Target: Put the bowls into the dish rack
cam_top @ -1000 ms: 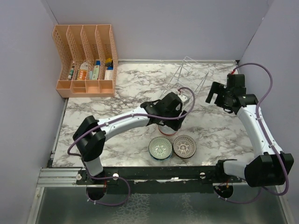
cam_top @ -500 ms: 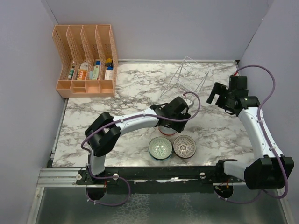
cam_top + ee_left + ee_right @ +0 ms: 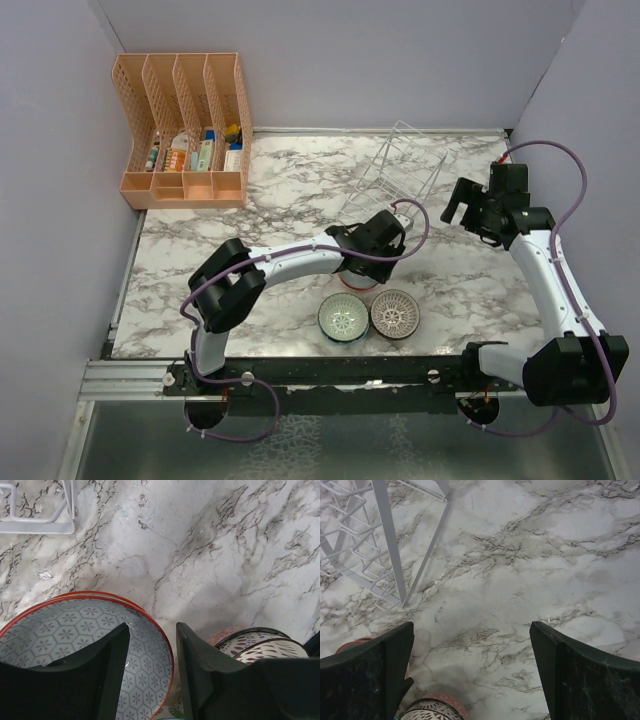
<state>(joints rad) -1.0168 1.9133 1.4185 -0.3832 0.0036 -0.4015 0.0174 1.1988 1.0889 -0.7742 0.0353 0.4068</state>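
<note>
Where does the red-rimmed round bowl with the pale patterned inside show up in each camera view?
Top external: the red-rimmed bowl sits just below centre, mostly hidden beneath the left arm.
Left wrist: lower left, the left fingers straddling its rim.
Right wrist: a red sliver at the lower left edge.
Shared landmark: the white wire dish rack, in all three views.

A white marble-patterned table (image 3: pixel 250 200) with grey veining is enclosed on three sides by plain pale lilac walls (image 3: pixel 350 60) and is evenly lit. An orange slotted file organizer (image 3: pixel 185 110) holding small items is set in the far left corner. A metal rail (image 3: pixel 120 378) is fixed along the near edge.
</note>
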